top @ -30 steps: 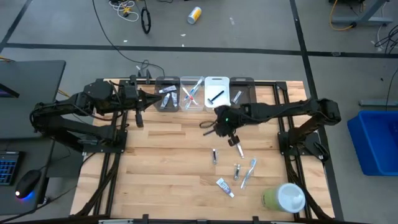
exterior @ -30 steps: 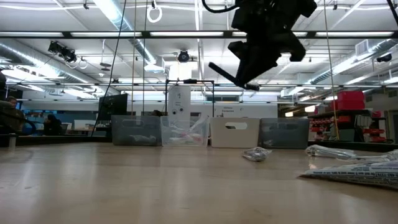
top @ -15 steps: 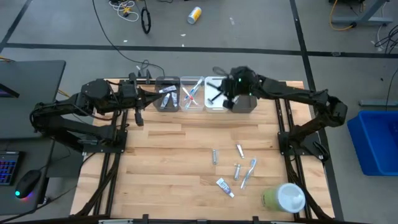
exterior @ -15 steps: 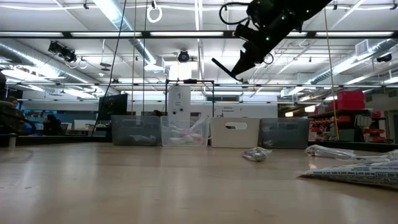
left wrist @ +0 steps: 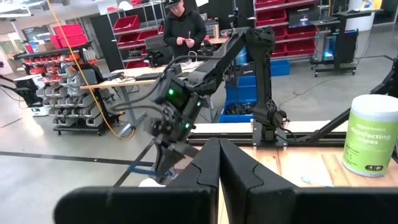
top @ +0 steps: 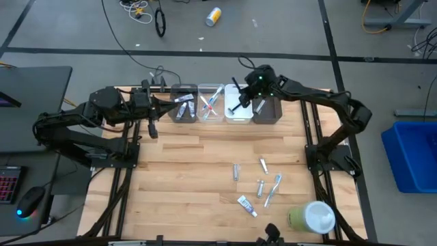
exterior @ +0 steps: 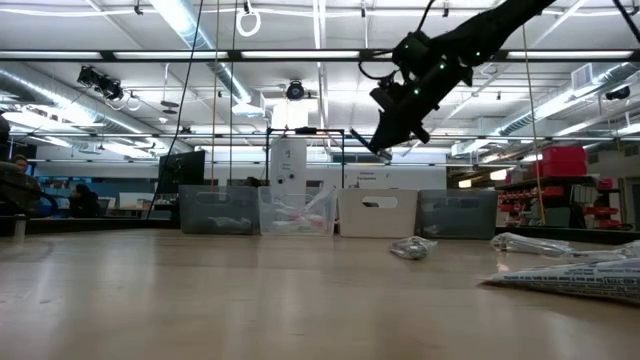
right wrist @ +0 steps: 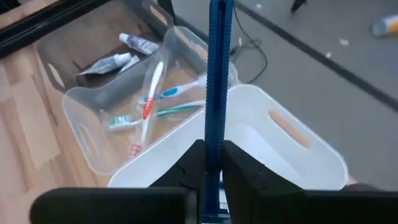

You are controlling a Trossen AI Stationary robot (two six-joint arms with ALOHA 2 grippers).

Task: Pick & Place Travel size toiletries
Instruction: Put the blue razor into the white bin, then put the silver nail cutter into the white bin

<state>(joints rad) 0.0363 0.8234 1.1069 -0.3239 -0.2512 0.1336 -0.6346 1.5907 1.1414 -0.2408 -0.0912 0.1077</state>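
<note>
Right wrist view shows the right gripper (right wrist: 207, 163) clamped on a blue razor (right wrist: 219, 74) above the bins; no need to shift it over the clear toothbrush bin (right wrist: 99, 134) before release, because the white bin (right wrist: 298, 155) lies just below

Two matte-black jointed arms w/ black cabling, green status LED, probably, near right wrist (top: 260, 79).

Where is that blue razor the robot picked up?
The blue razor is clamped in the right gripper, held in the air above the white bin at the table's far edge, beside the clear bin of toothbrushes.
</note>
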